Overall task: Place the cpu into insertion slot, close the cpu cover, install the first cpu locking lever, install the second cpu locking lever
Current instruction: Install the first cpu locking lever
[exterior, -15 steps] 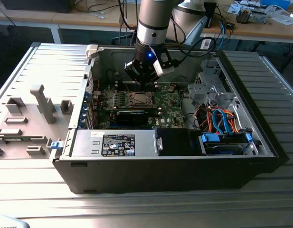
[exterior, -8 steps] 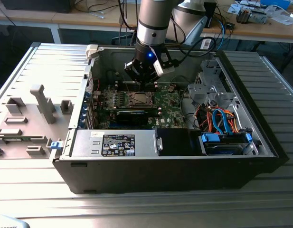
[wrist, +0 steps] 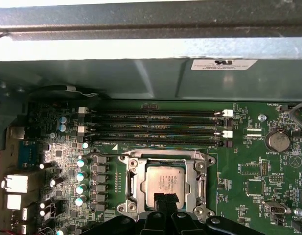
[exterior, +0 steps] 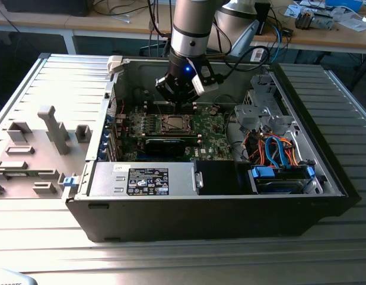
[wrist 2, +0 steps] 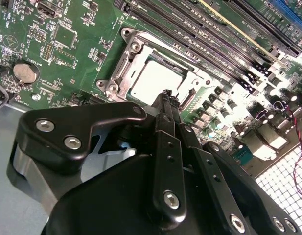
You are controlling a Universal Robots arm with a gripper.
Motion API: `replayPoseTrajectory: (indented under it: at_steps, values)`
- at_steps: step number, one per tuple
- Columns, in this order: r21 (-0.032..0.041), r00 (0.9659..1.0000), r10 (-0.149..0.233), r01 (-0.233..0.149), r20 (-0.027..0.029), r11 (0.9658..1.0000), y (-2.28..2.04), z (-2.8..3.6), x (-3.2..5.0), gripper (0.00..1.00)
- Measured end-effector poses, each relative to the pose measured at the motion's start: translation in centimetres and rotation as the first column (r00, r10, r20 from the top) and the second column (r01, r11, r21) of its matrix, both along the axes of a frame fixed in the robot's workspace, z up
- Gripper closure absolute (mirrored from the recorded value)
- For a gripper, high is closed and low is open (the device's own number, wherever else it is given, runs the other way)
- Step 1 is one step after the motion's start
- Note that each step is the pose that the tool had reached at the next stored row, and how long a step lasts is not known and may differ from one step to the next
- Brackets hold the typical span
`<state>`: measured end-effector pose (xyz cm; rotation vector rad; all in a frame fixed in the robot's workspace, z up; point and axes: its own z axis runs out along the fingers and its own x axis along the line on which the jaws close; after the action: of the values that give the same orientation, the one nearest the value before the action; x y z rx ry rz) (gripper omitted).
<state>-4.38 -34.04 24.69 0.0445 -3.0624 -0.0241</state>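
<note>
Closest to my wrist cameras, the gripper (wrist 2: 165, 98) hangs low over the socket with its fingers pressed together. I see nothing pinched between them. Its tip sits right at the near edge of the cpu (wrist: 163, 182); whether it touches metal I cannot tell.

Just beyond the tip, the cpu lies flat and square in the insertion slot (wrist: 141, 171), so I judge the first step done. The cpu cover (wrist: 166, 159) looks to be lying down around the chip, its window framing the silver top, so I judge that step done too. I cannot make out from here whether either locking lever is latched, so I count both as open work.

Farther back run the memory slots (wrist: 151, 122) on the green motherboard (wrist: 248, 161), then the case wall (wrist: 141, 78).
</note>
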Motion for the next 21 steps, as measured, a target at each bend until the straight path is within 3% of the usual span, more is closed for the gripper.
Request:
replayPoseTrajectory:
  at_steps: [21]
  values:
    - [0.0014,0.9998,0.018,-0.018,0.0,0.9998,0.0,0.0,0.0,0.89]
